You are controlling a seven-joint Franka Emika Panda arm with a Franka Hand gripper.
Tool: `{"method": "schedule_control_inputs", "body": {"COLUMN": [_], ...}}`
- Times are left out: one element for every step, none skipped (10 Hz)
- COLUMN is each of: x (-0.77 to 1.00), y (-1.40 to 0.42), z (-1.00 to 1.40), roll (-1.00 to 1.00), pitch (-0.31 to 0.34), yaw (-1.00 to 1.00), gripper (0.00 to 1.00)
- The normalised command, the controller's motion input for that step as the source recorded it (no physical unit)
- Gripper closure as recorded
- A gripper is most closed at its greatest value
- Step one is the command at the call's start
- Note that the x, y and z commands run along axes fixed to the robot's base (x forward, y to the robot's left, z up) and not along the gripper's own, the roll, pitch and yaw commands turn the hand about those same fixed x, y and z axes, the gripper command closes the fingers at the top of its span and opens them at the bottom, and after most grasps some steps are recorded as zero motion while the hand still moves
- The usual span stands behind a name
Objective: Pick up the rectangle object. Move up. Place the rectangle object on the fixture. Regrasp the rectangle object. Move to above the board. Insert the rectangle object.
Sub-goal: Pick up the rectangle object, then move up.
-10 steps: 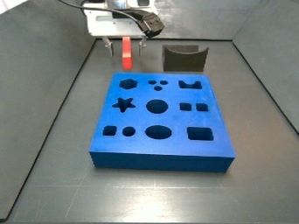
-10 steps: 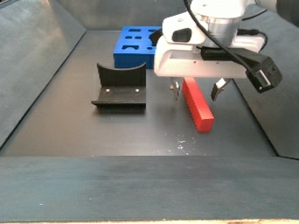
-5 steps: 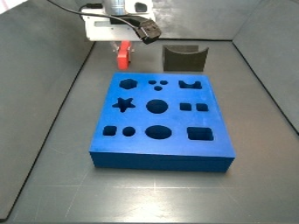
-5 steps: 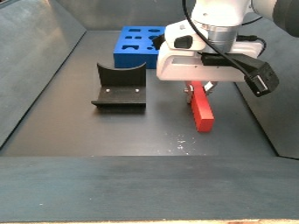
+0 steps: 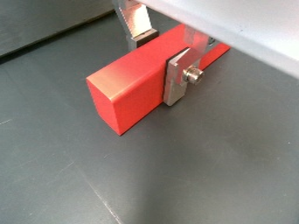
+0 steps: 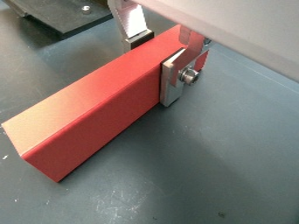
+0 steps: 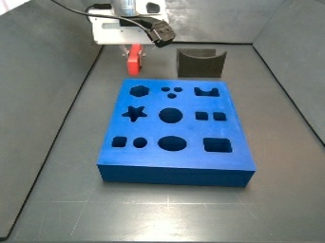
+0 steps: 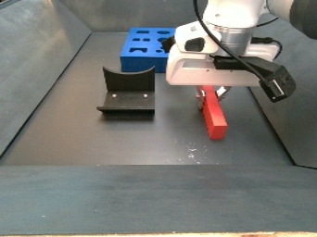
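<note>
The rectangle object (image 5: 128,83) is a red-orange bar lying flat on the dark floor; it also shows in the other views (image 6: 87,118) (image 7: 133,60) (image 8: 216,118). My gripper (image 5: 158,63) is down over one end of it, with a silver finger pressed on each long side (image 6: 156,63). In the side views the gripper (image 7: 133,49) (image 8: 213,93) sits low at the bar's far end. The fixture (image 7: 200,63) (image 8: 126,93) stands beside the bar, apart from it. The blue board (image 7: 152,128) (image 8: 139,61) lies near both.
Grey walls enclose the floor on all sides. The fixture's base plate shows at the edge of a wrist view (image 6: 59,10). The board has several dark cut-out holes in its top.
The gripper has come down over the bar's end and its fingers have drawn in against the bar's sides. The bar has turned slightly. Nothing differs over the last half second.
</note>
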Motion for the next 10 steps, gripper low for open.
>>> {"method": "schedule_control_inputs", "body": {"x": [0.00, 0.00, 0.00, 0.00, 0.00, 0.00, 0.00, 0.00, -0.02, -0.04], "y": [0.00, 0.00, 0.00, 0.00, 0.00, 0.00, 0.00, 0.00, 0.04, 0.04], "z": [0.00, 0.00, 0.00, 0.00, 0.00, 0.00, 0.00, 1.00, 1.00, 1.00], "roll": [0.00, 0.00, 0.00, 0.00, 0.00, 0.00, 0.00, 0.00, 0.01, 0.00], "pitch": [0.000, 0.000, 0.000, 0.000, 0.000, 0.000, 0.000, 0.000, 0.007, 0.033], "yaw": [0.00, 0.00, 0.00, 0.00, 0.00, 0.00, 0.00, 0.00, -0.02, -0.02], "gripper": [1.00, 1.00, 1.00, 1.00, 1.00, 1.00, 1.00, 1.00, 1.00, 1.00]}}
